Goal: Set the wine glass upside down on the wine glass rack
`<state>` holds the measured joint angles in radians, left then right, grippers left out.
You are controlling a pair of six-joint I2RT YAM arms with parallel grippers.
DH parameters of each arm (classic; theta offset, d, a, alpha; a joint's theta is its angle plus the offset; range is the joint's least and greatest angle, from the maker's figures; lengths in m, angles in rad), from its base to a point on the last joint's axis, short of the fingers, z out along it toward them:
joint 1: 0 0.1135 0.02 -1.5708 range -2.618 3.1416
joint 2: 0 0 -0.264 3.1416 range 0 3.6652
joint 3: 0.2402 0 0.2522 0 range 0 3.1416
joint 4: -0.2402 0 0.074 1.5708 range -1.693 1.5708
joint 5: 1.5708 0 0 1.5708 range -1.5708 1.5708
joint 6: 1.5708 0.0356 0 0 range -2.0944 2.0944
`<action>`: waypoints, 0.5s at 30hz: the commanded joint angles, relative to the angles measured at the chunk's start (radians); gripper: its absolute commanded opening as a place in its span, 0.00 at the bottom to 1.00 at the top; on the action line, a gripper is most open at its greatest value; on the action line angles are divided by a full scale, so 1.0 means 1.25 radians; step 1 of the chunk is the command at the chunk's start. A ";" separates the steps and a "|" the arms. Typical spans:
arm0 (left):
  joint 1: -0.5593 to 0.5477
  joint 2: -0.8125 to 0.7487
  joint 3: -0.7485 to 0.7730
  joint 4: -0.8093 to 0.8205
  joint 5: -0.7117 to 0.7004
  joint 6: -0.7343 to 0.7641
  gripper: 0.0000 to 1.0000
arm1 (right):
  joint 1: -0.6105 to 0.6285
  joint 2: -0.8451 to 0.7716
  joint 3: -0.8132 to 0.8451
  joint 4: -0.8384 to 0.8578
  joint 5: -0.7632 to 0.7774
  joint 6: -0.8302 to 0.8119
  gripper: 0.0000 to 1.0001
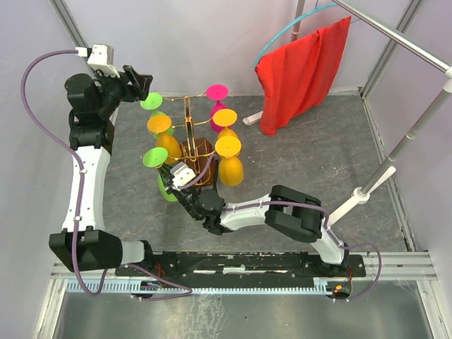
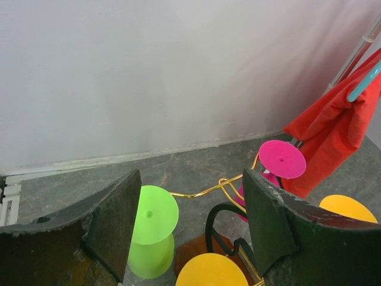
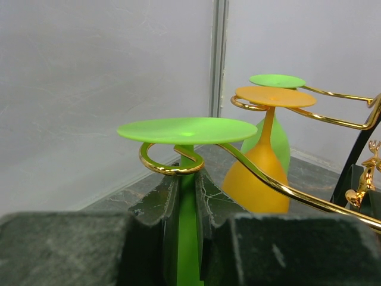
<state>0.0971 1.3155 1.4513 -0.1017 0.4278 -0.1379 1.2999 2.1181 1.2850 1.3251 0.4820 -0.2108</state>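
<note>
Right wrist: right jaws clenched on green wine glass (image 3: pixel 187 130) stem, foot atop rack (image 3: pixel 164 170) scroll.
Left jaws: released, empty, at rack's 10 o'clock.

Robot lab test cell.
White panel walls (image 1: pixel 212 42) and metal frame posts (image 1: pixel 68 25) enclose a grey tabletop (image 1: pixel 318 162); two arms (image 1: pixel 85 183) are bolted to a rail (image 1: pixel 395 268) at its edge.

Glasses (image 1: pixel 231 168) hang inverted around the wine glass rack (image 1: pixel 200 150) — cloth (image 1: pixel 300 74) behind-right.
</note>
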 commanded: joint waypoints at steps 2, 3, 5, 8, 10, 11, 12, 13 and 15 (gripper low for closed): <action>0.005 -0.010 0.000 0.039 0.009 -0.027 0.76 | 0.025 0.039 0.065 0.046 0.034 -0.023 0.01; 0.005 -0.009 -0.001 0.038 0.011 -0.026 0.76 | 0.026 0.043 0.069 0.050 0.038 -0.019 0.01; 0.005 -0.009 -0.001 0.039 0.011 -0.026 0.76 | 0.026 0.047 0.075 0.056 0.038 -0.011 0.01; 0.005 -0.009 -0.003 0.040 0.011 -0.027 0.76 | 0.027 0.048 0.072 0.064 0.033 -0.006 0.01; 0.006 -0.009 -0.003 0.040 0.011 -0.028 0.76 | 0.027 0.045 0.068 0.072 0.031 -0.005 0.01; 0.005 -0.010 -0.004 0.041 0.011 -0.028 0.76 | 0.026 0.044 0.066 0.075 0.031 -0.004 0.01; 0.005 -0.010 -0.003 0.043 0.011 -0.029 0.76 | 0.027 0.043 0.064 0.075 0.031 -0.005 0.01; 0.005 -0.011 -0.005 0.042 0.012 -0.030 0.76 | 0.027 0.042 0.060 0.077 0.028 -0.004 0.01; 0.006 -0.011 -0.005 0.044 0.011 -0.029 0.76 | 0.028 0.032 0.048 0.077 0.024 -0.007 0.01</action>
<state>0.0971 1.3155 1.4490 -0.1001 0.4282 -0.1455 1.3289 2.1746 1.3407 1.3388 0.5243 -0.2142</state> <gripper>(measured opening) 0.754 0.187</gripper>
